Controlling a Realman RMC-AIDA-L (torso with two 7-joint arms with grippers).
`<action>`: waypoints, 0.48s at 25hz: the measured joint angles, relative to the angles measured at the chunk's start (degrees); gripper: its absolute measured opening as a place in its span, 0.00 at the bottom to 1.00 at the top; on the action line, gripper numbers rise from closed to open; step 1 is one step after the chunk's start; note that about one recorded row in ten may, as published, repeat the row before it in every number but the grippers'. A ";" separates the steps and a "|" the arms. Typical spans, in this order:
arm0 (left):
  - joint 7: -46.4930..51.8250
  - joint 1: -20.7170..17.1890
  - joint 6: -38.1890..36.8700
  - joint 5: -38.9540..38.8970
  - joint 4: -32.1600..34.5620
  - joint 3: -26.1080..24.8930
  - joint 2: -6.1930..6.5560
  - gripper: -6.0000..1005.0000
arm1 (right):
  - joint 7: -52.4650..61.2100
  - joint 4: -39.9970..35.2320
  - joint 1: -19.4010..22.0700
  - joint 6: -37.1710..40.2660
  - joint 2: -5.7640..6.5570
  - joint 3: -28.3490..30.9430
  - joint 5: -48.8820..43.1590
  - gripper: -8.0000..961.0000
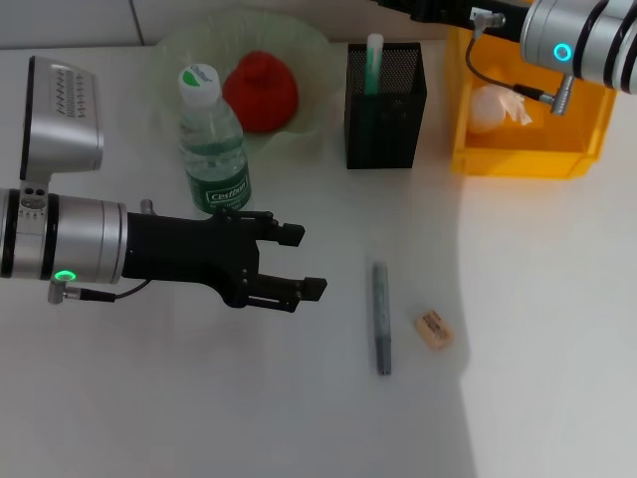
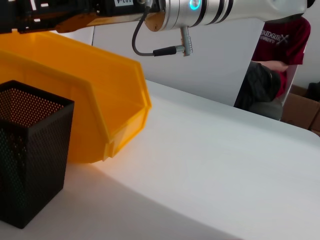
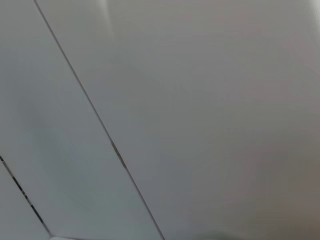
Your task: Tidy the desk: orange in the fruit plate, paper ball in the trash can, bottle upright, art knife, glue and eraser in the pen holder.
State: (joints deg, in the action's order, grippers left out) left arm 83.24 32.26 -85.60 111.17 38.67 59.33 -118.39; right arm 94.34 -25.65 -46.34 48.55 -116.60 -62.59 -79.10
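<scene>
My left gripper [image 1: 304, 262] is open and empty, low over the table just in front of the upright clear bottle [image 1: 213, 149]. A grey art knife [image 1: 381, 317] and a tan eraser [image 1: 434, 330] lie on the table to its right. The red-orange fruit [image 1: 261, 92] sits in the green plate [image 1: 299, 45]. A green-white glue stick [image 1: 374, 62] stands in the black mesh pen holder [image 1: 385, 110], which also shows in the left wrist view [image 2: 30, 155]. A white paper ball [image 1: 493, 108] lies in the yellow bin [image 1: 528, 159]. My right gripper [image 1: 430, 10] is above the bin's back edge, mostly cut off.
The yellow bin [image 2: 100, 100] stands right next to the pen holder. The right arm [image 2: 210, 7] reaches over the bin. A person in a dark red shirt [image 2: 280, 45] is beyond the table's far edge. The right wrist view shows only a grey panelled surface.
</scene>
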 joint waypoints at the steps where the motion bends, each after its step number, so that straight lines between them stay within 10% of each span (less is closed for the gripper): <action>1: 0.00 0.00 0.00 0.00 0.00 -0.01 0.00 0.79 | 0.02 -1.03 0.60 0.51 0.01 0.01 -0.01 0.42; 6: 0.00 -0.15 0.00 0.00 0.00 0.08 0.03 0.79 | 6.12 -11.37 6.77 8.21 1.48 0.20 -3.17 0.54; 12: 0.00 -0.28 -0.09 0.27 0.02 -0.17 0.15 0.79 | 27.10 -33.09 9.84 31.09 3.08 6.09 -31.91 0.54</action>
State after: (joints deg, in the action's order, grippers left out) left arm 83.24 31.97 -85.69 111.44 38.69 59.16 -118.24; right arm 121.43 -58.74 -36.50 79.64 -113.52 -56.50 -111.01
